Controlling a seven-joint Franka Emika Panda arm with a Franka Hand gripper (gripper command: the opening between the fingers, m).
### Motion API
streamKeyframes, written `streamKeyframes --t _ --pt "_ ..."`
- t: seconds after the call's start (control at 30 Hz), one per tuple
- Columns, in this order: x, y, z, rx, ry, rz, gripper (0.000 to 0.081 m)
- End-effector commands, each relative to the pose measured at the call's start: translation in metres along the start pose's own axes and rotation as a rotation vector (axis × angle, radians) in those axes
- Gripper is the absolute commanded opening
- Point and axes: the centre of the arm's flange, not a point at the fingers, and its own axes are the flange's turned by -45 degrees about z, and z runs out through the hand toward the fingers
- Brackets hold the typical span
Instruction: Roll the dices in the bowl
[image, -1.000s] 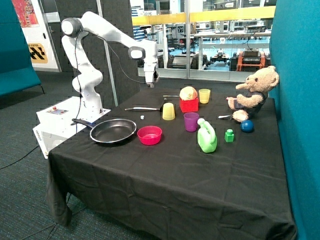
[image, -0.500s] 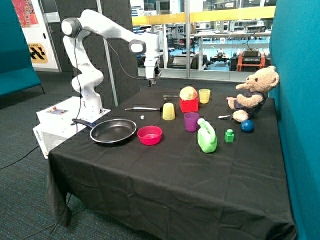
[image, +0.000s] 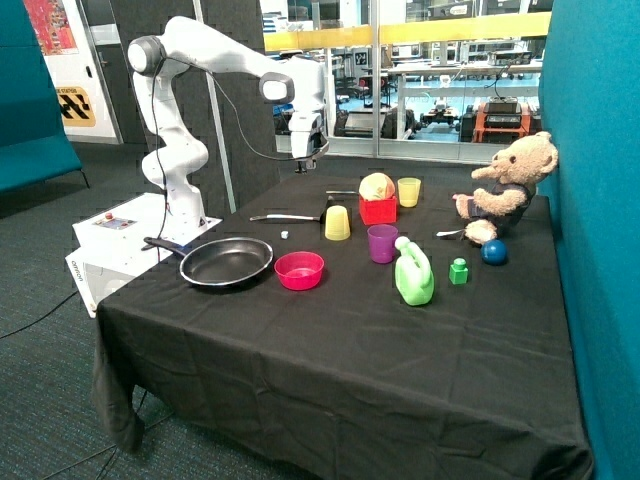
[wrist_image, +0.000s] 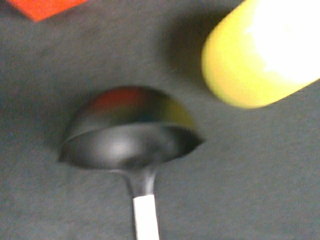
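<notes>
The pink bowl (image: 299, 270) sits on the black cloth beside the black frying pan (image: 226, 262); its inside shows only pink. One tiny white die (image: 285, 235) lies on the cloth behind the bowl, between the pan and a ladle (image: 285, 217). My gripper (image: 303, 166) hangs high above the back of the table, over the ladle and well away from the bowl and the die. In the wrist view I look down on the ladle's black head (wrist_image: 130, 132) and white handle (wrist_image: 146, 217), with an upturned yellow cup (wrist_image: 265, 55) beside it.
Behind the bowl stand the upturned yellow cup (image: 337, 222), a purple cup (image: 382, 243), a red box (image: 378, 210) with a ball on it and another yellow cup (image: 408, 191). A green jug (image: 414, 273), green block (image: 458, 271), blue ball (image: 494, 251) and teddy bear (image: 510, 185) fill the far side.
The arm's wrist has shifted slightly toward the red box while staying high. Nothing on the table has moved.
</notes>
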Motion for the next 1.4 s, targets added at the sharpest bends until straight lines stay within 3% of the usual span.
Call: streamKeyframes --t 0.0,0.4,0.9,1.37 --pt "0.025 0.046 -0.015 0.0004 -0.0003 0.057 0.0000" --pt "0.048 0.101 -0.024 0.0004 -0.0003 0.125 0.0000" --pt "0.056 0.164 -0.002 0.0003 -0.0003 0.175 0.0000" --pt "0.081 0.215 0.008 0.0003 -0.0003 0.224 0.0000"
